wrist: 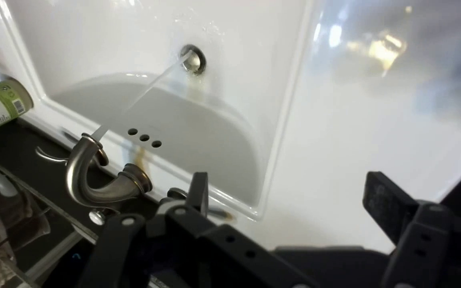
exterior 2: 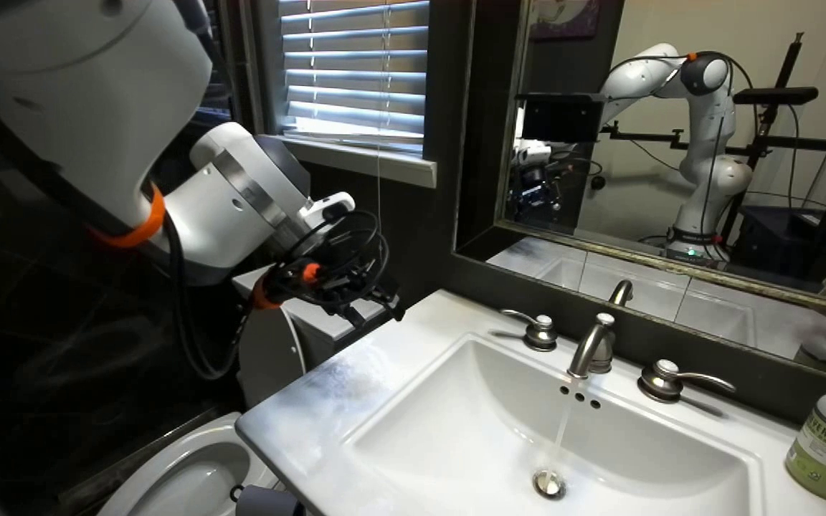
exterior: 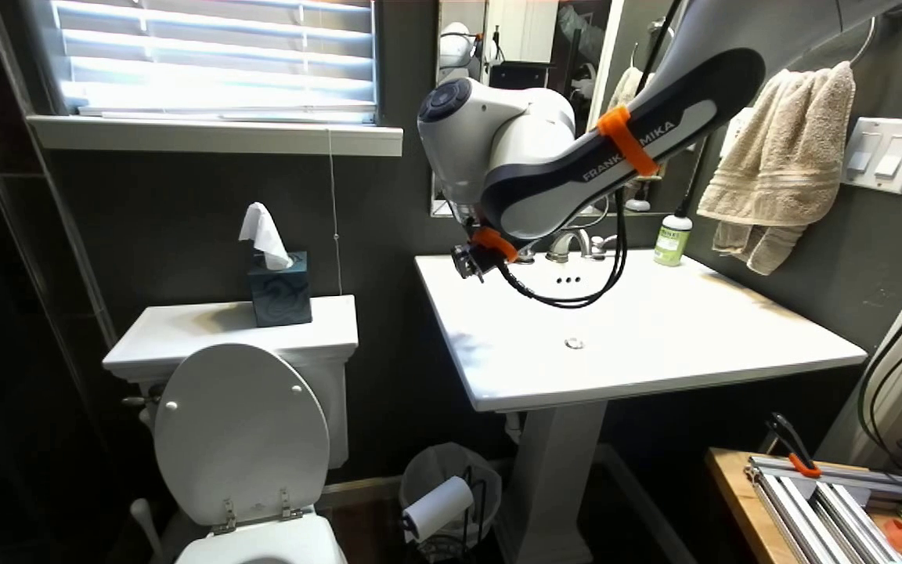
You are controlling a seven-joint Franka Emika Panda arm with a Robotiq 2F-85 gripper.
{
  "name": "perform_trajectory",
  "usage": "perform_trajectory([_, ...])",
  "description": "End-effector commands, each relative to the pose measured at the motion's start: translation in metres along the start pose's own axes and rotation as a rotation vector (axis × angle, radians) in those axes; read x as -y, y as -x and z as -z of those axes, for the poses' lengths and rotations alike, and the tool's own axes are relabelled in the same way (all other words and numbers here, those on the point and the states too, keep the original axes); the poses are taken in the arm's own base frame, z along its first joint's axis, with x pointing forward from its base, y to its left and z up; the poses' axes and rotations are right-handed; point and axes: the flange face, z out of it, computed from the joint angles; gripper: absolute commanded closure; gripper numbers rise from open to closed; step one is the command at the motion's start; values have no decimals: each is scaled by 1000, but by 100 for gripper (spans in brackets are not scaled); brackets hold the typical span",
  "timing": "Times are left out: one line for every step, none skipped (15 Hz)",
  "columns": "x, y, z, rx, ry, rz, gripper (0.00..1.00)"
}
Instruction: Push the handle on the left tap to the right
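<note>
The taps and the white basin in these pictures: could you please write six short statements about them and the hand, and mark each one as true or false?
1. Water runs from the spout into the basin. True.
2. The handle of the left tap points away from the spout. True.
3. The spout stands on the outer side of the left tap. False: it stands between the left tap and the right tap.
4. The basin is unbroken below the spout. False: three overflow holes show there.
5. The hand is not touching the handle. True.
6. Its jaws are closed. False: they stand wide apart, with nothing gripped.
</note>
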Motion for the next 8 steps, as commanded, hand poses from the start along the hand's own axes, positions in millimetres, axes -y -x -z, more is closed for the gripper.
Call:
perform_trajectory([-9, 22, 24, 83, -62, 171, 0])
perform_trajectory([-10, 21, 29, 116, -82, 205, 0])
perform_trajectory([-13, 20, 33, 148, -106, 242, 0])
perform_trajectory([-2, 16, 21, 95, -58, 174, 0])
perform_trajectory([-5, 17, 26, 115, -73, 201, 0])
perform_trajectory([-7, 17, 28, 122, -82, 214, 0])
perform_trajectory([-8, 16, 30, 125, -87, 222, 0])
perform_trajectory([-9, 16, 30, 125, -89, 226, 0])
